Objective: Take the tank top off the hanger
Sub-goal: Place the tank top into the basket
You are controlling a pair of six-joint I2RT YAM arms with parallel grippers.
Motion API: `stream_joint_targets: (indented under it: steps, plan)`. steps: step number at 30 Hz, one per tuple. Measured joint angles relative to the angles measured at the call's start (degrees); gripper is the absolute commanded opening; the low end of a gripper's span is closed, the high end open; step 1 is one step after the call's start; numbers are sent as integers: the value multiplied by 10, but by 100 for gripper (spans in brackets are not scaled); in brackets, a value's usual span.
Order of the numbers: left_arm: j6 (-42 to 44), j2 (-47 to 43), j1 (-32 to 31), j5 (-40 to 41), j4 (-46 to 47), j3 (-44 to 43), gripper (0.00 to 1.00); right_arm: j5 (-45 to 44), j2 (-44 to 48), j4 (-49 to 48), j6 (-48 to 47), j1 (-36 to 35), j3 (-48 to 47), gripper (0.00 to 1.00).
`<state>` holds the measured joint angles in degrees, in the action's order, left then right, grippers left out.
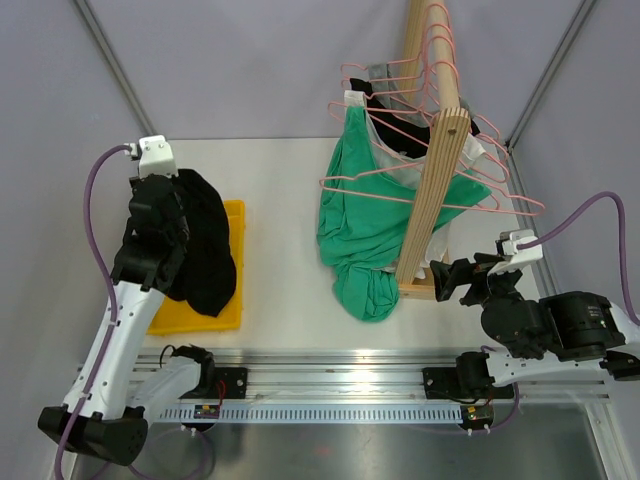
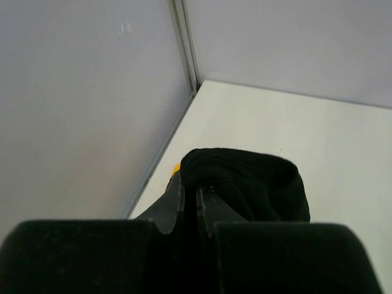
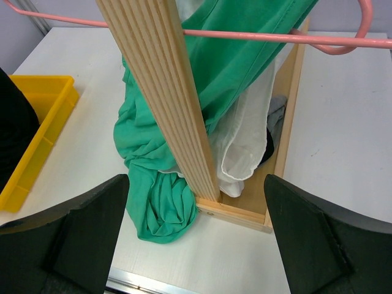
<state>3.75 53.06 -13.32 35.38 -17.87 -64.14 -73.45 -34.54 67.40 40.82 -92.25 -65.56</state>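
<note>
left claw (image 2: pixel 197 191) pinched shut on the black tank top (image 1: pixel 208 250), all bunched up so its shape is hard to read | it hangs over the yellow bin (image 1: pixel 195 322), hiding part of it | right claw (image 1: pixel 443 281) spread wide, holding nothing, beside the wooden rack (image 1: pixel 437 190) foot

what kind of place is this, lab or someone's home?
Likely a lab test cell: bare grey enclosure walls, an aluminium mounting rail at the table edge, and a staged wooden rack of pink hangers.
</note>
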Motion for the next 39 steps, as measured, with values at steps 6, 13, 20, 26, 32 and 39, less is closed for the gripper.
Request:
stream_joint_targets:
  steps: [6,13,20,26,32,39]
  plan:
    - [-65,8,46,-33,-59,30,0,0,0,0,0,0,0,100]
    - [-122,35,70,-68,-144,56,0,3,0,-1,0,0,3,99]
    - [-161,55,72,-97,-203,57,99,11,-15,-1,0,0,3,99]
    - [-169,34,72,-110,-200,57,99,12,-27,-1,1,0,3,99]
    - [-169,13,72,-116,-197,57,99,16,-27,-1,2,0,2,100]
    - [-169,12,72,-139,-195,57,99,16,-29,10,11,0,-7,99]
